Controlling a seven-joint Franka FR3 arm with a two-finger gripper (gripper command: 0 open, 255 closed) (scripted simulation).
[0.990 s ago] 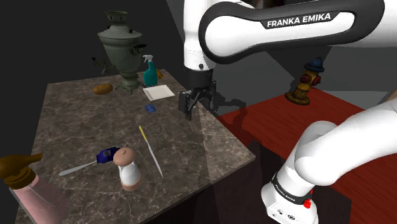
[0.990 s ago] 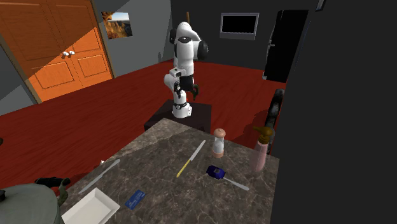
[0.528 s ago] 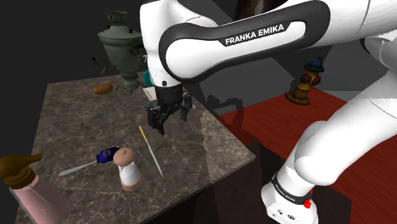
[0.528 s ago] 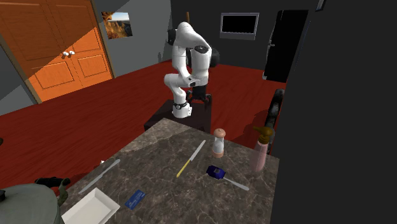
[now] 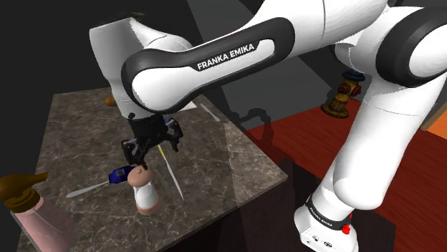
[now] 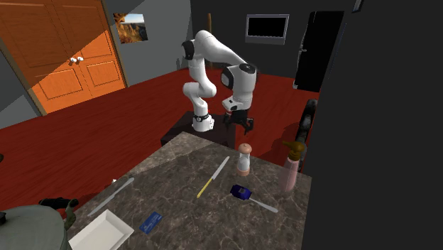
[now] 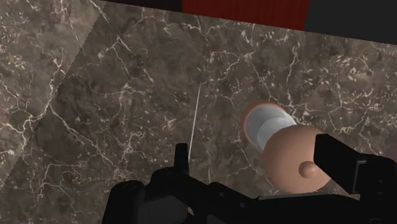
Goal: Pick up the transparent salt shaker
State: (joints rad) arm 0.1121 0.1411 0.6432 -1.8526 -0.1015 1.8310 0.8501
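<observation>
Found the pincer [image 5: 152, 148] open, with the fingers [image 7: 335, 159] set well apart and clasping nothing. Located the salt shaker [image 5: 145, 190] directly beneath the pincer, upright on the dark marbled desk [image 5: 79, 136], close under the fingertips. Could not tell from the shoulder view whether there is any contact. Recorded a white body with a pinkish-tan domed cap [image 7: 296, 159] and base. From the wrist view, placed the cap nearer one finger than the other, its rim partly overlapped by that finger.

Noted a thin pale stick [image 5: 170, 170] with a yellow end, lying flat on the desk under the pincer and just beside the shaker, towards the shoulder view's right. Noted a blue-handled utensil [image 5: 117, 174] flat on the desk, below the pincer and towards the shoulder view's left, just beside the shaker's cap. Logged a pink bottle [image 5: 25, 207] with a brown top, well apart from the pincer at the desk's corner. Logged a fire-hydrant figure [image 5: 346, 91] well apart from the pincer, past the desk's edge.
</observation>
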